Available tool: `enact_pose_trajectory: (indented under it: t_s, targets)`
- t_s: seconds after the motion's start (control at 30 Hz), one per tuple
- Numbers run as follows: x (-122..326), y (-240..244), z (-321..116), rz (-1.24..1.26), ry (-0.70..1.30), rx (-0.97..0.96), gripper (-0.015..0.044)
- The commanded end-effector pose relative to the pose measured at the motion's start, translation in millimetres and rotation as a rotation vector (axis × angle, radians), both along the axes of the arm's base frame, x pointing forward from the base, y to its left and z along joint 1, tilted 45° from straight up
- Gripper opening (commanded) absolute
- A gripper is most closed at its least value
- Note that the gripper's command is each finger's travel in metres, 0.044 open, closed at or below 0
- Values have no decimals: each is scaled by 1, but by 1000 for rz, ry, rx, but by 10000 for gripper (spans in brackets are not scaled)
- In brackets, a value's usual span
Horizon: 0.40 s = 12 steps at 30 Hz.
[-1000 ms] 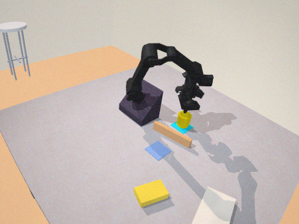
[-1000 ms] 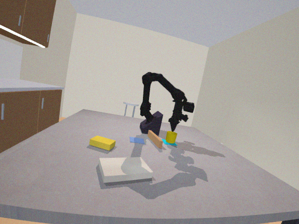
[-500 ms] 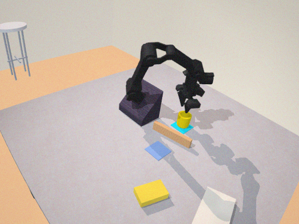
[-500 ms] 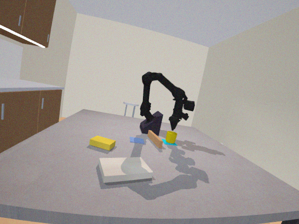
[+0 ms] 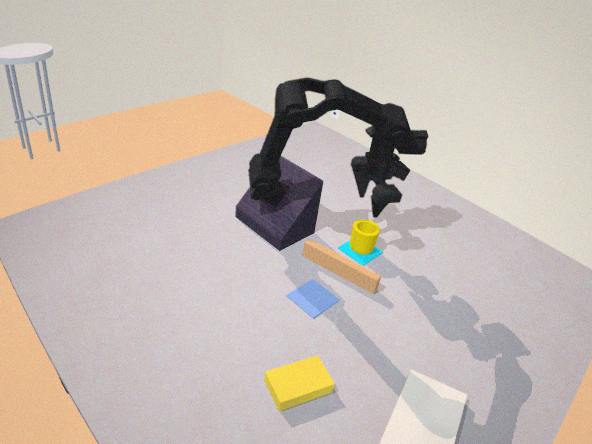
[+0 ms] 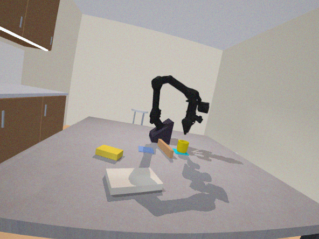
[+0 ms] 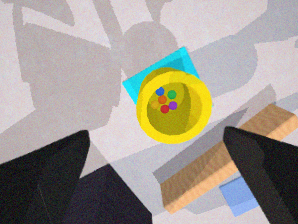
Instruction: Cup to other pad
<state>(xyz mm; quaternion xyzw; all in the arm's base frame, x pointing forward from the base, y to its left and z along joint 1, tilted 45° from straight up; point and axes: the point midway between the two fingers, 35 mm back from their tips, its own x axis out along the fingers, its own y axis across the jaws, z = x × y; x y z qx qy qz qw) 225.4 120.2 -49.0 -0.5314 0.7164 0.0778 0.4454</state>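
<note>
The yellow cup (image 5: 364, 236) stands upright on the cyan pad (image 5: 368, 255), and the wrist view looks straight down into it: six marbles (image 7: 165, 100) lie clustered at the bottom, blue, green, orange, amber, purple and red, all inside. The cup covers most of the pad, with cyan corners peeking out around its base.

Above it hangs the hand (image 5: 376, 196), spread nearly to its full width and gripping nothing. Its dark fingers frame the lower corners of the wrist view, well apart from the cup's rim. From the exterior view the hand (image 6: 186, 129) is clear of the cup (image 6: 182, 146), with open air between them.

Just beside the cyan pad lies a wooden bar (image 5: 341, 265) on its long edge, between this pad and the blue pad (image 5: 313, 298), which lies flat and bare on the other side. Behind, the arm rises from a dark purple wedge (image 5: 287, 209) on the grey counter (image 5: 125, 260). Nearer the camera sit a yellow block (image 5: 299, 382) and a white slab (image 5: 430, 410). A stool (image 5: 27, 90) stands off on the orange floor.
</note>
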Motion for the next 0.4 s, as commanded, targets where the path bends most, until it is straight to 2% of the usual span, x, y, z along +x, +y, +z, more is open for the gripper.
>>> enact_pose_trajectory:
  t_s: [0.0, 0.37]
  targets:
    - [1, 12, 12, -9, -1, 3, 440]
    - [3, 18, 18, -1, -2, 3, 440]
